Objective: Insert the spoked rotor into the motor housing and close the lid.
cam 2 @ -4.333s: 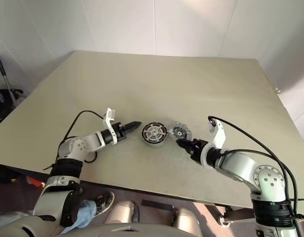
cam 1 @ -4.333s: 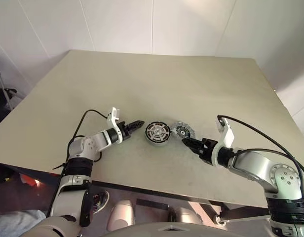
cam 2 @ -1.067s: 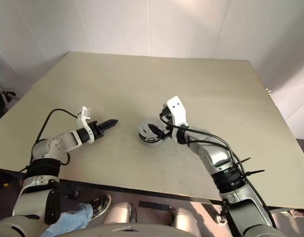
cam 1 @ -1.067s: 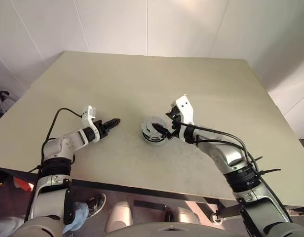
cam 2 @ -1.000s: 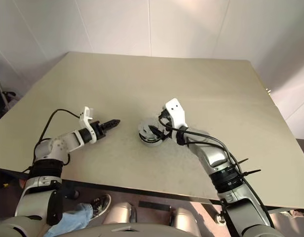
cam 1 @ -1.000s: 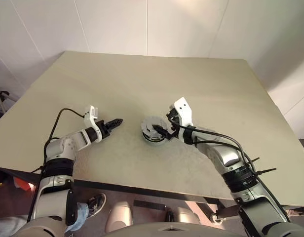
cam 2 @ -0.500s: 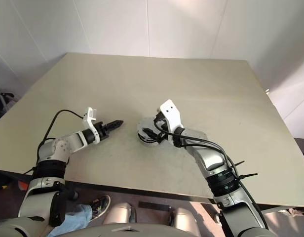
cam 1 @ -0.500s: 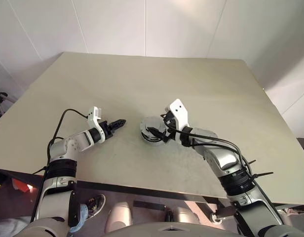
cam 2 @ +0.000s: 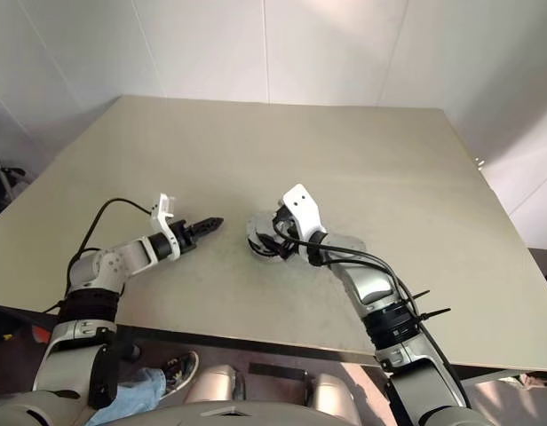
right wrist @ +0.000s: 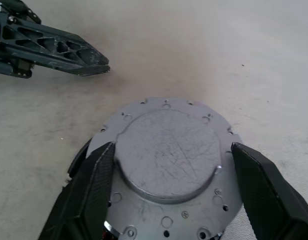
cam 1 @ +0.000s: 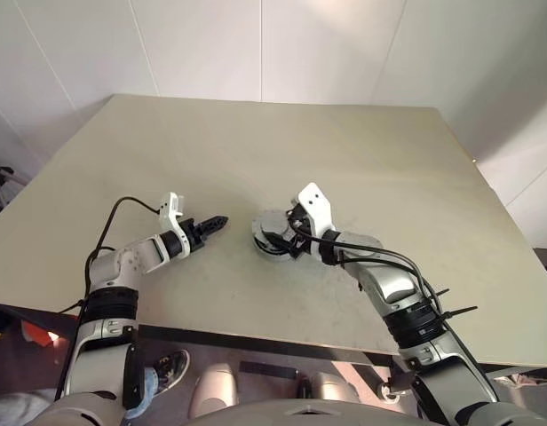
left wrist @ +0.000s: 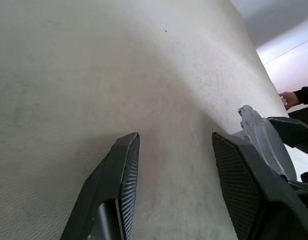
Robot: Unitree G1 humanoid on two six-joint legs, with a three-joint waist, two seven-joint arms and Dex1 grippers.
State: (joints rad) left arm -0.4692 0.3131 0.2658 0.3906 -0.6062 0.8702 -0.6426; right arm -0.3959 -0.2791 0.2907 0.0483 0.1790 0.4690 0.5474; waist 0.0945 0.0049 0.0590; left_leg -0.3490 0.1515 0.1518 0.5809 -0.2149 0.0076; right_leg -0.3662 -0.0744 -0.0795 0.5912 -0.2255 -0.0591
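The right gripper [right wrist: 171, 195] has its two black fingers [right wrist: 89, 190] spread on either side of the grey lid [right wrist: 169, 150], which sits flat on the housing on the beige table [right wrist: 234, 45]. The left gripper [right wrist: 54, 47] lies just beyond.

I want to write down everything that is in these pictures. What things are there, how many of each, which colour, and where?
table: one, beige, under everything.
lid: one, grey metal, in the middle of the table, on top of the motor housing.
motor housing: one, silver-grey, under the lid, mostly hidden.
walls: white panels, behind the table.
person's hand: one, with a dark sleeve, past the right edge of the table.
person's shoe: one, dark, on the floor below the near edge of the table.
left pincer: one, black, open and empty, low over bare table to the left of the lid.
right pincer: one, black, at the lid.
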